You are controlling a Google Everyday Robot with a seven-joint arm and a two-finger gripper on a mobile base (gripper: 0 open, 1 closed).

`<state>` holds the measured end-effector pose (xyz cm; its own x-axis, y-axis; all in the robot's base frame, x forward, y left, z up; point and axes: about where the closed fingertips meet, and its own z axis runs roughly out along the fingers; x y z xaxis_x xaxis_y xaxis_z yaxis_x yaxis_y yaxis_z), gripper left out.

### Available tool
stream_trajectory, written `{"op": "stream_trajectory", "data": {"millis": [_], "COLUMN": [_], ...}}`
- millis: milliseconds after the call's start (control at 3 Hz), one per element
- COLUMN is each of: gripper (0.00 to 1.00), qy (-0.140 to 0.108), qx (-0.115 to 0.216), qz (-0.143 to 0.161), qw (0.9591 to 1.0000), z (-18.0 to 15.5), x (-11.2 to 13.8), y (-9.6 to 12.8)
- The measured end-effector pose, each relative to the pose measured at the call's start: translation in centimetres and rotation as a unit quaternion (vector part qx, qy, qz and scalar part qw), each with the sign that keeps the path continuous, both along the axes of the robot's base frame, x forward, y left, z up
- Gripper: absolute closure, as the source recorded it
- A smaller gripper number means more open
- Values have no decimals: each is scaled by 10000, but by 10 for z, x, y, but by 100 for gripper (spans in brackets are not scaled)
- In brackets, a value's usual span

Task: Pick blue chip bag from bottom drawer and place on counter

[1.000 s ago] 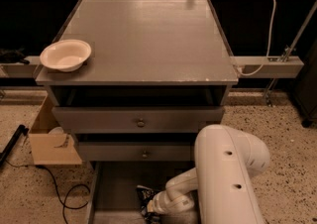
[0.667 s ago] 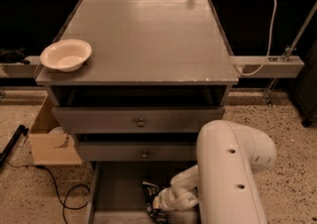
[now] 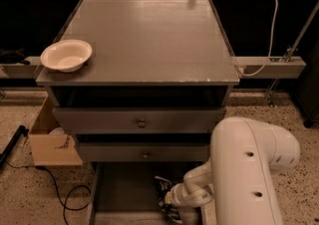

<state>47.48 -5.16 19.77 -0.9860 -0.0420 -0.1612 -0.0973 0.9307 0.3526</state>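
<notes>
Item 1. Gripper [image 3: 168, 203]: pale two-finger end of the large white robot arm [image 3: 244, 169], reaching low into the open drawer at the bottom of the frame. It is clenched.

Item 2. Small dark navy-blue crinkly chip bag [image 3: 163, 186]: inside the drawer, directly at the gripper's tip and just above it in the frame. It is partly hidden, and it is grasped.

Item 3. Bottom grey drawer [image 3: 122, 191]: pulled open, with a flat grey floor spreading to the left of the gripper.

Item 4. Two upper grey drawers with small round knobs [image 3: 141, 123]: both closed, stacked above the gripper.

Item 5. Large flat square grey counter [image 3: 149, 35]: the cabinet's top, well above the gripper, with a chipped pale front edge.

Item 6. Shallow cream round bowl [image 3: 66, 55]: on the counter's front left corner, well apart from the gripper.

Item 7. Open brown cardboard box [image 3: 52, 142]: on the speckled floor, left of the cabinet and up-left of the gripper.

Item 8. Black cable [image 3: 62, 196]: looped on the floor to the left of the gripper, beside the drawer.
</notes>
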Motion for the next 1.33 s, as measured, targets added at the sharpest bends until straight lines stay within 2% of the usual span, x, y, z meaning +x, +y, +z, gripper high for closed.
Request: {"op": "stream_trajectory", "data": {"millis": [667,1000,1333], "gripper": [100,100,100], "qy": [-306,-555,-551], "qx": [-219,-295,-302], "qz": [-327,-527,-495], "qw": [9988,9966,9968], "z": [47,76,75], "x": [-4,-14,-15], "y": [-64,-97,-93]}}
